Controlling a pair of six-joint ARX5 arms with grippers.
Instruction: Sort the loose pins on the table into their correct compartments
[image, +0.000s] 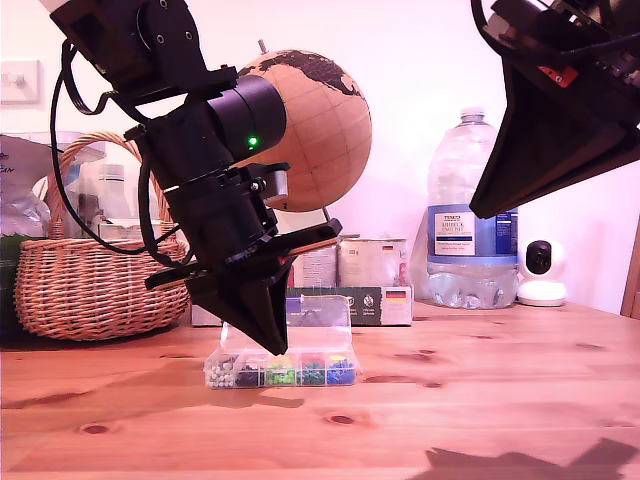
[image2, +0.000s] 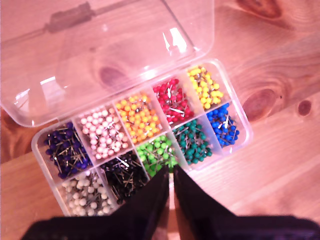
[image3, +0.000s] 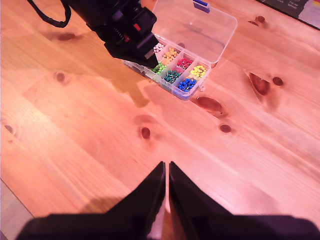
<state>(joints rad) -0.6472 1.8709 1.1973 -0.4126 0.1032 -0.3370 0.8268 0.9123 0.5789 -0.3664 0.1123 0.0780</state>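
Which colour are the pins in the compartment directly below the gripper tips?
Bright green, seen best in the first wrist view.

Pin organiser box (image: 283, 368) on a pine table (image: 480, 400): my first gripper (image: 270, 335) hangs in front of the box's open lid in the exterior view, hiding much of it. In the first wrist view the finger tips (image2: 159, 187) cover the near edge of the green compartment (image2: 156, 152); whether a pin sits between them cannot be told. The second arm (image: 560, 100) is cut off by the frame above the box. No loose pins lie beside the box.
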